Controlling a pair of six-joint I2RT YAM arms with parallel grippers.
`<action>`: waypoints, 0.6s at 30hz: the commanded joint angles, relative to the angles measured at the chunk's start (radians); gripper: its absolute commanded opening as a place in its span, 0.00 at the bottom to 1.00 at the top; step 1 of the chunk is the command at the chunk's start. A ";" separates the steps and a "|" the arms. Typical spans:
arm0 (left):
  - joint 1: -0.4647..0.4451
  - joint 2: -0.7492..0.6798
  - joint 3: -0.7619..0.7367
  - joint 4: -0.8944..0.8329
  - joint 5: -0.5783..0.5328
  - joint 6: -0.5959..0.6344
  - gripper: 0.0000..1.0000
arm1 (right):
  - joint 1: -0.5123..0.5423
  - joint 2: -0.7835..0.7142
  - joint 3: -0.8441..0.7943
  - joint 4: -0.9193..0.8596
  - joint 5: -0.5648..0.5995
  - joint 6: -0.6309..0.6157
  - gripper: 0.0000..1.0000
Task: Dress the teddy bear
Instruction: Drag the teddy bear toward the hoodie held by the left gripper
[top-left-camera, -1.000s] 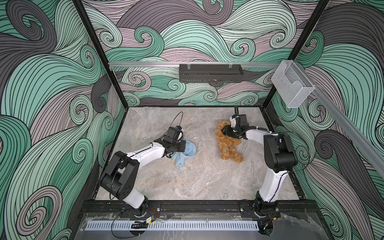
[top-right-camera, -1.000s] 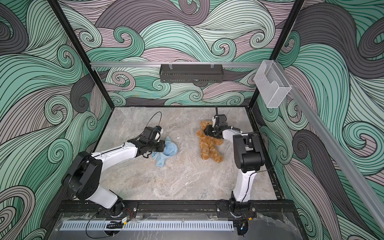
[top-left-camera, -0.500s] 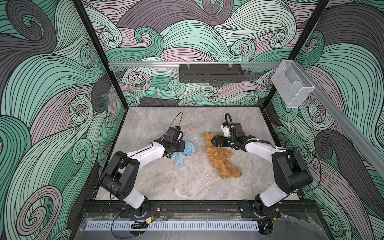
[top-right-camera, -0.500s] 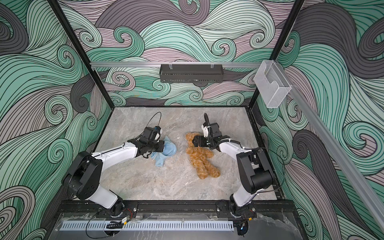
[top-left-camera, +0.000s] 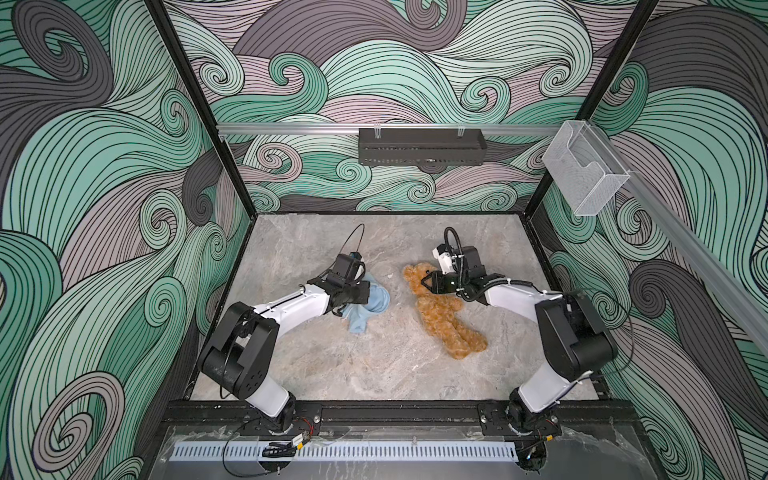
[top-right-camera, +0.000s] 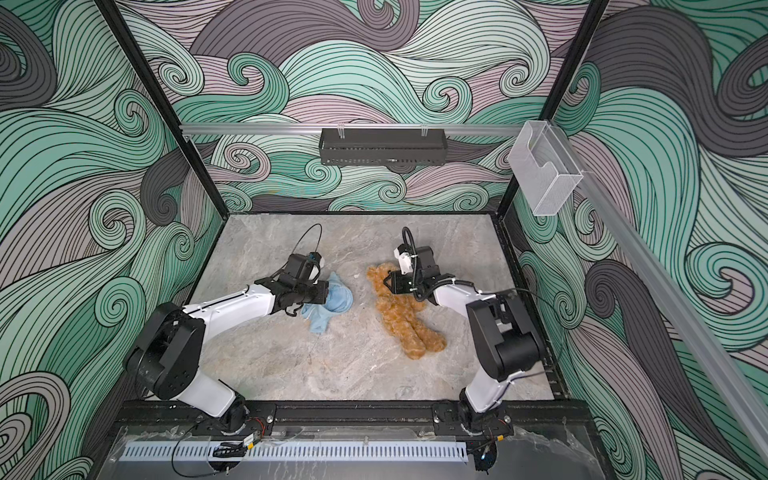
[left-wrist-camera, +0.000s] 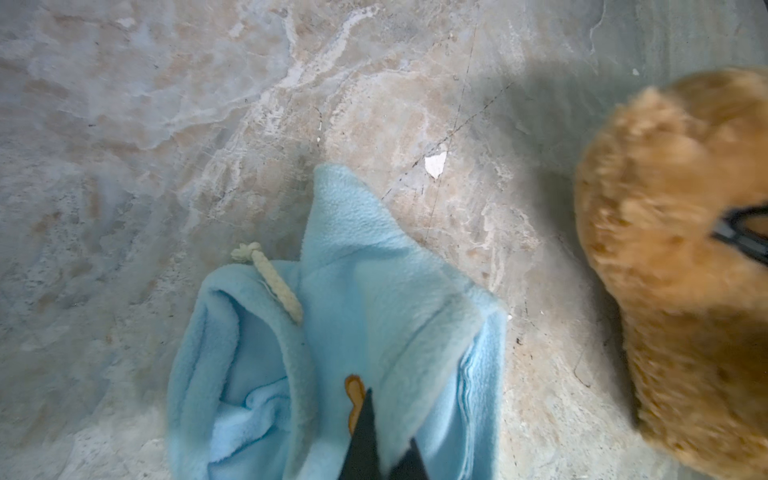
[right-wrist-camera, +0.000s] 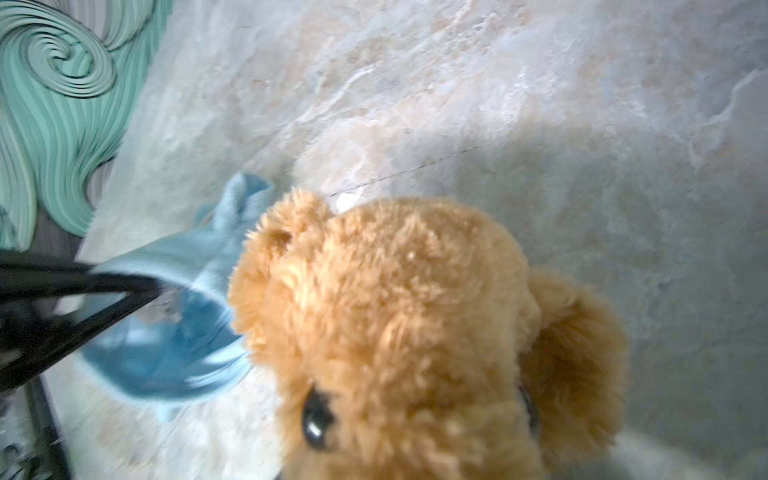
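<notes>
Presently: left pincer pinching blue shirt; right pincer at head of teddy bear, grip unclear. Risk: shirt crumpled, head may snag.

robot lab cell, wave-patterned walls, marble-look tabletop, black frame posts

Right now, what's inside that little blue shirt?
Inside the light blue shirt, only its own rumpled fleece shows; the teddy bear lies outside it. Deeper in, folds and the left gripper hide the rest.
</notes>
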 joint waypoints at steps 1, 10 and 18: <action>0.023 -0.027 0.002 0.074 0.064 0.066 0.00 | 0.025 -0.127 -0.065 -0.015 -0.243 -0.027 0.29; 0.024 -0.045 0.004 0.084 0.213 0.319 0.00 | 0.193 -0.240 -0.118 -0.070 -0.431 -0.077 0.25; 0.023 -0.071 -0.016 0.076 0.288 0.345 0.00 | 0.235 -0.007 -0.014 0.006 -0.584 -0.103 0.22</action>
